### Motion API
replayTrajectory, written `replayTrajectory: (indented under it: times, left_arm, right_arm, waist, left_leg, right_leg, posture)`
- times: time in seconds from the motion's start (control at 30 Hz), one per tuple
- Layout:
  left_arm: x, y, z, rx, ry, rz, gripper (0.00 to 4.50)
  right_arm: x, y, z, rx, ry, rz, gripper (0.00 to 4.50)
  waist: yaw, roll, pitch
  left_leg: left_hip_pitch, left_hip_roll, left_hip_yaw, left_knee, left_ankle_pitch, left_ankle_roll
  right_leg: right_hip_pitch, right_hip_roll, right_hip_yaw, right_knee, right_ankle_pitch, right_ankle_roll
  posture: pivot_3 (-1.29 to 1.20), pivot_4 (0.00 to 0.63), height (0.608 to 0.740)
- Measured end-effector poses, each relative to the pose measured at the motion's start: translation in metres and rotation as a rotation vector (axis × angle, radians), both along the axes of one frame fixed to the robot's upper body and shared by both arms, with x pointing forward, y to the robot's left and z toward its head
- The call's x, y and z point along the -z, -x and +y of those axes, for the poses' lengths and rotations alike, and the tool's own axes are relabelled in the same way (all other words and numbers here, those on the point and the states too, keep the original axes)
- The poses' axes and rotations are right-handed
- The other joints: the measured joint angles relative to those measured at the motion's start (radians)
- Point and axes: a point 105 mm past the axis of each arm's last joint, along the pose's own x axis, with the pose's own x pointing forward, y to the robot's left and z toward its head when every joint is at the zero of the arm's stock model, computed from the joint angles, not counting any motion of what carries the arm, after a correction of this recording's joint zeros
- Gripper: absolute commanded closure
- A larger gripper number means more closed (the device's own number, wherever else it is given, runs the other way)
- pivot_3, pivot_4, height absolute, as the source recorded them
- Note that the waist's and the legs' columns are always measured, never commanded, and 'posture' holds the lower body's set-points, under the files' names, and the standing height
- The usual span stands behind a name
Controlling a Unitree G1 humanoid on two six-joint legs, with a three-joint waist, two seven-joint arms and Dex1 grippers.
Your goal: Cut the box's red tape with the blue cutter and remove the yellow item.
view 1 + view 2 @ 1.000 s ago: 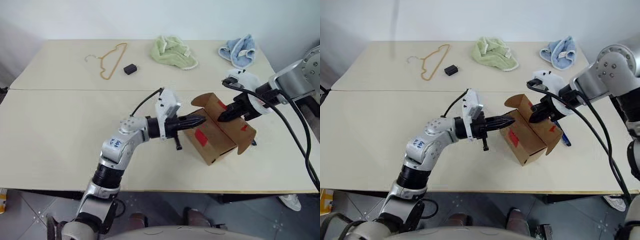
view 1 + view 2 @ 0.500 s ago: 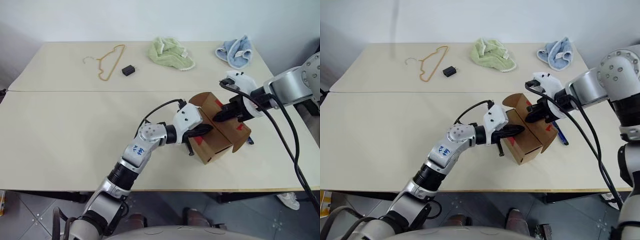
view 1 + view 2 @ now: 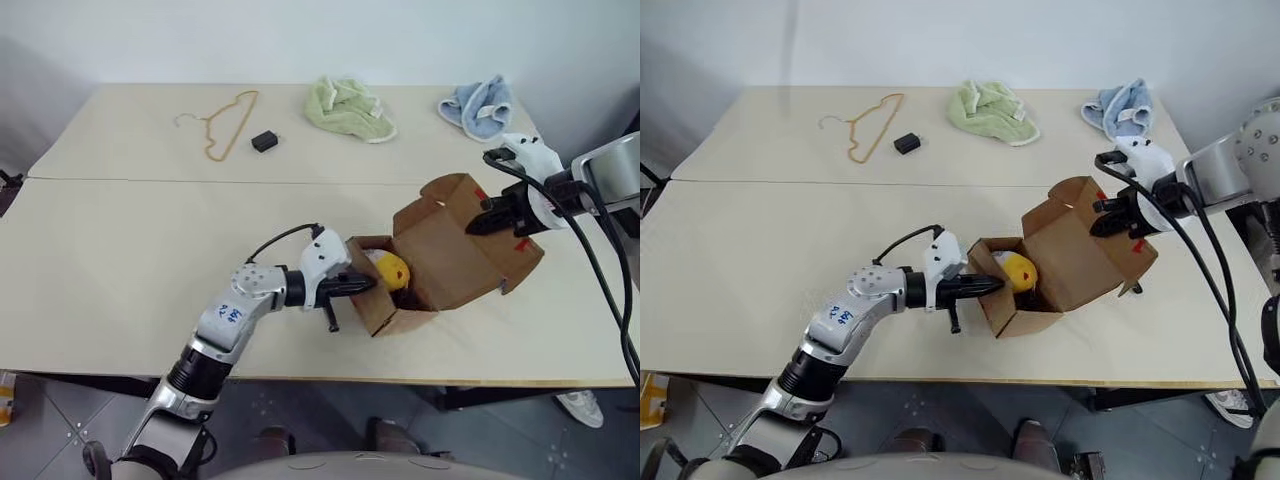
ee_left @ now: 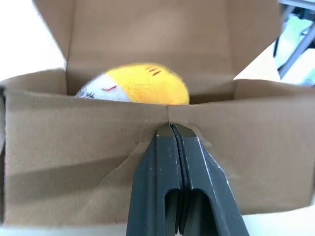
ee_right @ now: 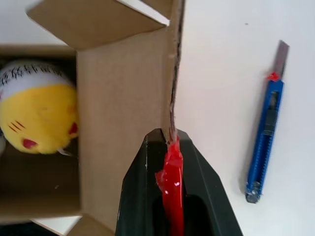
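— Where's the round yellow plush ball with the white part (image 3: pixel 388 270) sitting?

— Down inside the small brown cardboard box (image 3: pixel 440 268), at the end nearest the left arm. The flaps are spread, so it lies open from above.

— And which arm is closer to it?

— The left gripper (image 3: pixel 362 283). Its jaws are pressed tight together, tips against the outside of the near flap (image 4: pixel 98 147), and the ball lies straight ahead of them, just past that flap's edge, a little higher than the tips.

— So the wall is between jaws and ball?

— Yes, I'd say it has to rise over that edge and spread its jaws before it can take the ball. The ball is round, so no long axis to line up with.

— The right gripper (image 3: pixel 478 222)?

— Farther off, at the opposite flap (image 5: pixel 123 108). Its jaws are clamped on that flap's edge, right where the scrap of bright red tape (image 5: pixel 172 172) hangs, holding it back.

— The slim blue cutter (image 5: pixel 266 129)?

— Lying flat on the pale surface (image 3: pixel 130 250) beside the box, on the right arm's side, with nothing holding it
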Motion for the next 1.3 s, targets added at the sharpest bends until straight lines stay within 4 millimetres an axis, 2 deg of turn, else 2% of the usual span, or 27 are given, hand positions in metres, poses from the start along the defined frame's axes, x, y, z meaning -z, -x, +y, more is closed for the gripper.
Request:
replayTrajectory:
  times: [0.1, 0.23, 0.33, 0.4, 0.43, 0.5, 0.6, 0.7, 0.8, 0.83, 0.93, 1.03, 1.17, 1.23, 1.3]
  left_arm:
    - [0.013, -0.004, 0.009, -0.058, -0.018, 0.054, 4.50]
    - [0.011, -0.004, 0.011, -0.072, -0.027, 0.053, 4.50]
    - [0.011, -0.004, 0.013, -0.082, -0.036, 0.060, 4.50]
    - [0.012, -0.006, 0.019, -0.101, -0.052, 0.070, 4.50]
    - [0.012, -0.006, 0.022, -0.111, -0.053, 0.078, 4.32]
    - [0.009, -0.007, 0.027, -0.131, -0.046, 0.091, 3.93]
    - [0.001, -0.003, 0.041, -0.165, -0.019, 0.116, 3.05]
    - [-0.005, 0.004, 0.072, -0.243, 0.022, 0.128, 2.19]
    - [-0.001, 0.024, 0.117, -0.322, 0.058, 0.134, 1.23]
    - [0.000, 0.031, 0.131, -0.345, 0.091, 0.133, 0.91]
    - [0.005, 0.057, 0.168, -0.398, 0.142, 0.109, 0.03]
    - [0.011, 0.082, 0.216, -0.507, 0.137, 0.085, 0.03]
    - [0.012, 0.113, 0.275, -0.654, 0.118, 0.097, 0.03]
    - [0.008, 0.125, 0.296, -0.691, 0.106, 0.107, 0.03]
    - [-0.004, 0.124, 0.301, -0.679, 0.109, 0.077, 0.03]
  right_arm:
    - [0.009, 0.001, -0.002, 0.006, 0.003, 0.023, 4.48]
    - [0.030, 0.003, 0.007, -0.024, -0.024, 0.081, 4.48]
    - [0.036, 0.004, 0.011, -0.034, -0.046, 0.083, 4.48]
    - [0.037, 0.004, 0.008, -0.021, -0.063, 0.069, 4.05]
    - [0.039, 0.005, 0.007, -0.018, -0.072, 0.062, 3.85]
    - [0.044, 0.009, 0.005, -0.018, -0.093, 0.058, 3.22]
    - [0.051, 0.019, 0.004, -0.060, -0.165, 0.017, 2.22]
    - [0.039, 0.026, -0.015, -0.096, -0.198, -0.122, 1.21]
    - [0.011, 0.031, -0.034, -0.253, -0.228, -0.412, 0.12]
    - [0.002, 0.035, -0.036, -0.337, -0.239, -0.515, 0.00]
    - [-0.016, 0.048, -0.036, -0.570, -0.265, -0.807, 0.00]
    - [-0.018, 0.066, -0.036, -0.743, -0.294, -0.911, 0.00]
    - [-0.008, 0.096, -0.018, -0.967, -0.354, -0.893, 0.00]
    - [-0.001, 0.104, -0.013, -1.013, -0.356, -0.870, 0.00]
    - [0.001, 0.109, -0.015, -1.006, -0.349, -0.870, 0.00]
  waist:
    - [0.000, 0.000, 0.001]
    - [-0.001, 0.001, 0.002]
    - [0.000, 0.002, 0.003]
    - [0.000, 0.002, 0.003]
    - [0.000, 0.002, 0.003]
    - [-0.001, 0.002, 0.003]
    - [-0.001, 0.002, 0.003]
    - [-0.002, 0.003, 0.005]
    - [-0.010, 0.003, 0.005]
    - [-0.014, 0.003, 0.005]
    - [-0.027, 0.001, 0.006]
    - [-0.029, 0.002, 0.006]
    - [-0.027, 0.002, 0.006]
    - [-0.021, 0.002, 0.006]
    - [-0.005, 0.001, 0.007]
  left_leg:
    - [-0.003, 0.000, 0.000, 0.000, 0.000, 0.000]
    - [-0.005, 0.000, 0.001, -0.001, 0.000, 0.000]
    - [-0.006, 0.000, 0.000, -0.001, 0.000, 0.000]
    - [-0.007, 0.000, 0.001, -0.001, 0.000, 0.000]
    - [-0.007, 0.000, 0.001, -0.001, 0.000, 0.000]
    - [-0.007, 0.000, 0.001, -0.001, 0.000, 0.000]
    - [-0.007, 0.000, 0.001, -0.001, 0.000, 0.000]
    - [-0.007, 0.000, 0.001, -0.001, -0.001, 0.000]
    - [-0.004, 0.001, 0.005, -0.003, -0.002, 0.000]
    - [-0.002, 0.001, 0.006, -0.003, -0.002, -0.001]
    - [0.001, 0.003, 0.007, -0.002, -0.003, -0.001]
    - [0.002, 0.004, 0.007, -0.002, -0.002, -0.002]
    - [0.003, 0.004, 0.007, -0.002, -0.003, -0.002]
    - [0.002, 0.004, 0.006, -0.001, -0.003, -0.001]
    - [0.003, 0.004, 0.006, -0.001, -0.003, -0.001]
  right_leg:
    - [-0.003, 0.000, 0.000, -0.001, 0.000, 0.000]
    - [-0.005, 0.000, 0.000, -0.002, 0.000, 0.000]
    - [-0.006, 0.000, -0.001, -0.002, 0.000, 0.000]
    - [-0.006, 0.000, -0.001, -0.002, 0.000, 0.000]
    - [-0.006, 0.000, -0.001, -0.002, 0.000, 0.000]
    - [-0.006, 0.000, -0.001, -0.002, 0.000, 0.000]
    - [-0.006, 0.000, -0.001, -0.003, 0.000, 0.000]
    - [-0.006, 0.000, -0.001, -0.003, 0.000, 0.000]
    - [-0.005, 0.000, -0.001, -0.004, 0.000, 0.001]
    - [-0.004, 0.000, -0.001, -0.004, 0.000, 0.001]
    - [-0.001, 0.001, -0.001, -0.004, 0.000, 0.001]
    - [-0.001, 0.001, -0.001, -0.003, 0.000, 0.000]
    - [-0.001, 0.001, -0.001, -0.002, 0.000, -0.001]
    - [-0.001, 0.001, -0.001, -0.002, 0.000, -0.001]
    - [0.000, 0.001, -0.001, -0.003, 0.000, -0.002]
  posture:
    - [0.00, 0.150, 0.740]
    - [0.00, 0.150, 0.740]
    - [0.00, 0.150, 0.740]
    - [0.00, 0.150, 0.740]
    - [0.00, 0.150, 0.740]
    - [0.00, 0.150, 0.740]
    - [0.00, 0.150, 0.740]
    - [0.00, 0.150, 0.740]
    - [0.00, 0.150, 0.740]
    - [0.00, 0.150, 0.740]
    - [0.00, 0.150, 0.740]
    - [0.00, 0.150, 0.740]
    - [0.00, 0.150, 0.740]
    - [0.00, 0.150, 0.740]
    - [0.00, 0.150, 0.740]
